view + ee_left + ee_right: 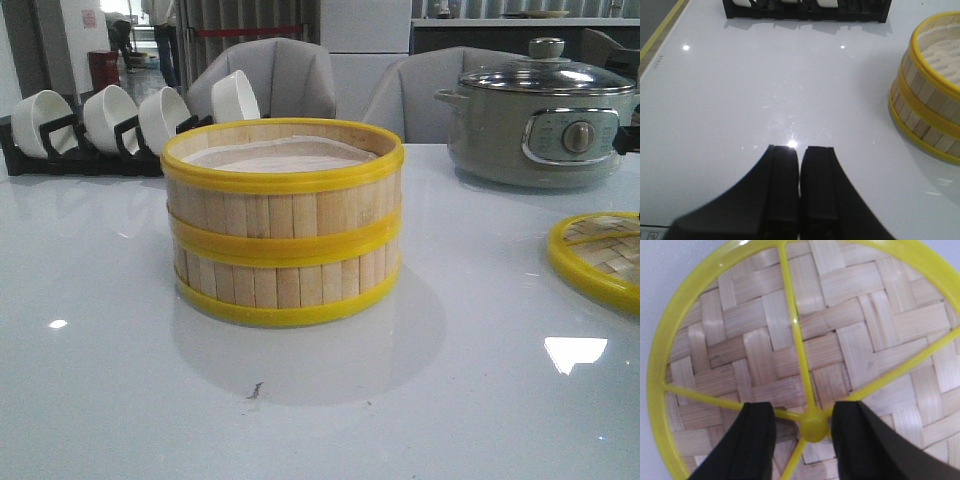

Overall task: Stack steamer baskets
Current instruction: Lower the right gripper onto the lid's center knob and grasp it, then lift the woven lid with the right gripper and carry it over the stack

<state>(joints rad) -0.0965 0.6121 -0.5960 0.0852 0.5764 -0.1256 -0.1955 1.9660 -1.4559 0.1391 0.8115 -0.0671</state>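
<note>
Two steamer baskets stand stacked mid-table, the upper one [285, 190] squarely on the lower one [285, 285], with a white liner showing inside the top. The left wrist view catches the stack [930, 100] off to one side. My left gripper [800, 150] is shut with nothing in it, over bare table well apart from the stack. My right gripper [802, 412] is open just above the woven bamboo lid [850, 330], its fingers on either side of the yellow knob [814, 424]. Only a bit of my right gripper shows in the front view, at the right edge.
The lid [600, 255] lies flat at the right edge of the table. A grey electric pot [545, 120] with a glass lid stands at the back right. A black rack of white bowls [100, 125] sits at the back left, also visible as the rack [805, 10].
</note>
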